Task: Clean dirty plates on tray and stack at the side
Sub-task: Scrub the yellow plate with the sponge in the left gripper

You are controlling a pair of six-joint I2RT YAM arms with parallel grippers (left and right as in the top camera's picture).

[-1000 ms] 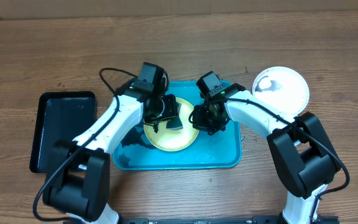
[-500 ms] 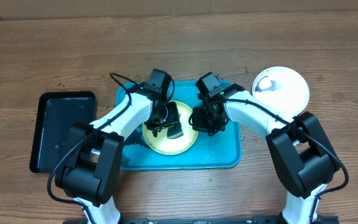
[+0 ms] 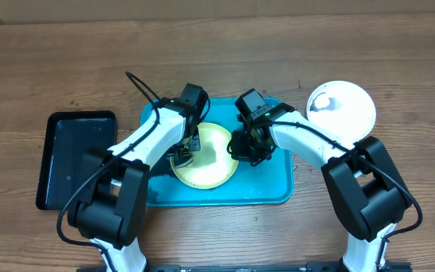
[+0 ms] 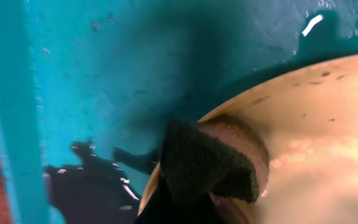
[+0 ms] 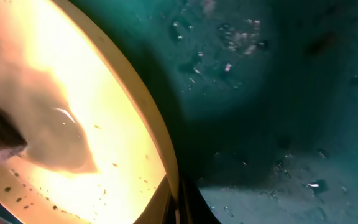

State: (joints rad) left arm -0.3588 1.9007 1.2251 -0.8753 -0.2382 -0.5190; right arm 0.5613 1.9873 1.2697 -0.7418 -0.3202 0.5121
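On the turquoise tray (image 3: 278,189) at mid-table lies the yellow-green plate (image 3: 216,162), wet and speckled with dark flecks. The left gripper (image 3: 184,153) pinches a dark scrubbing pad (image 4: 207,163), which rests on the plate's left rim. The right gripper (image 3: 246,149) has its fingers pressed together on the plate's right rim. The white plate (image 3: 342,109) sits on the wood to the right of the tray, and a black tray (image 3: 78,162) lies to the left.

Left arm (image 3: 138,143) and right arm (image 3: 308,136) share one build — white rounded links, black joint housings. A thin black cable (image 3: 140,85) loops off the left arm.
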